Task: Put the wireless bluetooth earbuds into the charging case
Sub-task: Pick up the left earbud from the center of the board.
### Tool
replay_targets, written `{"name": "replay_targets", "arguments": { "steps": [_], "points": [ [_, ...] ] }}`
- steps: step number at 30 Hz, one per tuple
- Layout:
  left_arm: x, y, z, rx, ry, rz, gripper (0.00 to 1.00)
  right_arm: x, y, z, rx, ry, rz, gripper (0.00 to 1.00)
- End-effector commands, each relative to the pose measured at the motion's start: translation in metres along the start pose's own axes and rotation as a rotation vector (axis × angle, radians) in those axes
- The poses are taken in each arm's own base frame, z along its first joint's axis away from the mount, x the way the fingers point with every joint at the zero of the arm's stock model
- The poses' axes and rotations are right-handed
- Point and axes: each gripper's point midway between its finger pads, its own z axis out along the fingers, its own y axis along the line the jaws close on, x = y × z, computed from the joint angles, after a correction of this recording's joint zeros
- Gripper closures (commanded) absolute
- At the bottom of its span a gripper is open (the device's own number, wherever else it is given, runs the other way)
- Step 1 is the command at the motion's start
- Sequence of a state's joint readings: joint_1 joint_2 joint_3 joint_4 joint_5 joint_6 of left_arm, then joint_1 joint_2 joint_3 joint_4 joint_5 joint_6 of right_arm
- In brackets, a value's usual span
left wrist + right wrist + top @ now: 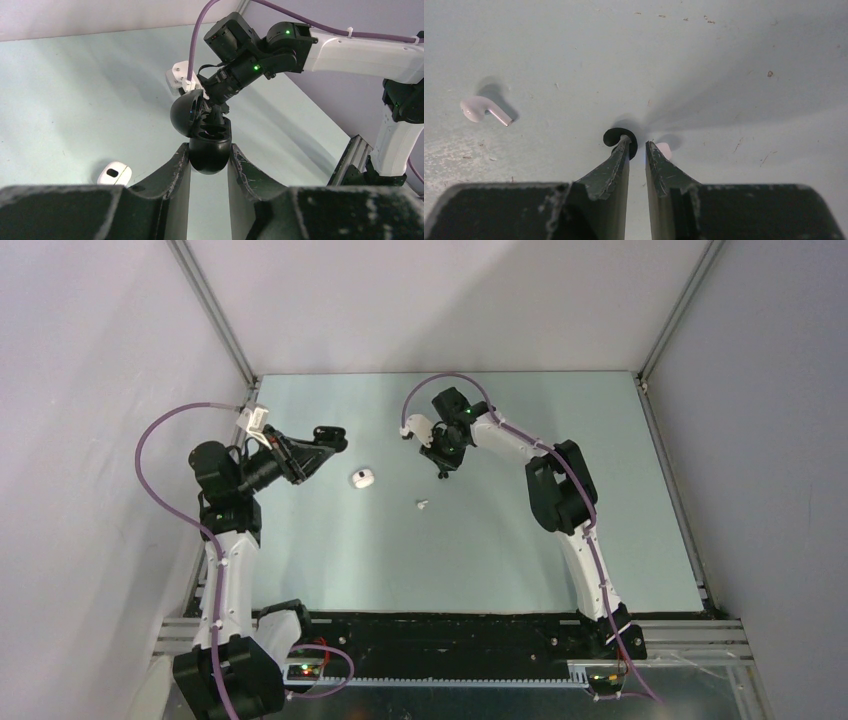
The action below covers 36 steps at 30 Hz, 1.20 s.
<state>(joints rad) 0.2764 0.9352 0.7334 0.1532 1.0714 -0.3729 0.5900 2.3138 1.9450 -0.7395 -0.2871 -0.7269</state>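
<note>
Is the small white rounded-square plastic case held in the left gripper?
No: the small white rounded-square plastic case lies on the table, while the left gripper grips a black oval plastic shell hinged open.

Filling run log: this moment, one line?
left tool: shut on black oval open-lid case | right tool: slightly open, at tiny black bit | white rounded-square case, white earbud: on table

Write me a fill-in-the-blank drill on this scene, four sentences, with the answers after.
1. The left gripper is shut on a ___ oval case.
2. That oval case's lid stands ___.
3. The charging case lying free on the table is ___ in colour.
4. In the right wrist view, a loose earbud lies to the ___ of the right gripper.
Answers: black; open; white; left.
</note>
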Motion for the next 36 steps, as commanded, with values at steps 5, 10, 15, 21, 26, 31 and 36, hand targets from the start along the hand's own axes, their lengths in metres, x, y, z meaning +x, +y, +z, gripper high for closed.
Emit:
{"name": "replay_targets", "arguments": {
  "steps": [5, 10, 15, 21, 26, 31, 36],
  "points": [
    [-0.021, -0.005, -0.003, -0.012, -0.04, 0.083, 1.0, -0.002, 0.013, -0.004, -0.038, 0.001, -0.028, 0.78],
    [-0.021, -0.001, -0.002, -0.019, -0.048, 0.076, 1.0, 0.0, 0.024, -0.009, -0.083, -0.003, -0.04, 0.78],
    [-0.021, 0.0, -0.001, -0.023, -0.052, 0.07, 1.0, 0.003, 0.029, -0.01, -0.096, 0.01, -0.041, 0.8],
    [-0.019, 0.002, -0.001, -0.026, -0.051, 0.063, 1.0, 0.002, 0.032, -0.011, -0.112, 0.003, -0.036, 0.87],
    [-0.017, 0.003, -0.001, -0.03, -0.049, 0.057, 1.0, 0.003, 0.039, -0.011, -0.146, 0.007, -0.034, 0.94],
    [-0.017, 0.003, -0.001, -0.03, -0.05, 0.054, 1.0, 0.004, 0.044, -0.012, -0.171, 0.011, -0.024, 0.97],
    [-0.017, 0.003, -0.001, -0.03, -0.051, 0.052, 1.0, 0.007, 0.046, -0.009, -0.174, 0.026, -0.011, 0.94]
  ]
}}
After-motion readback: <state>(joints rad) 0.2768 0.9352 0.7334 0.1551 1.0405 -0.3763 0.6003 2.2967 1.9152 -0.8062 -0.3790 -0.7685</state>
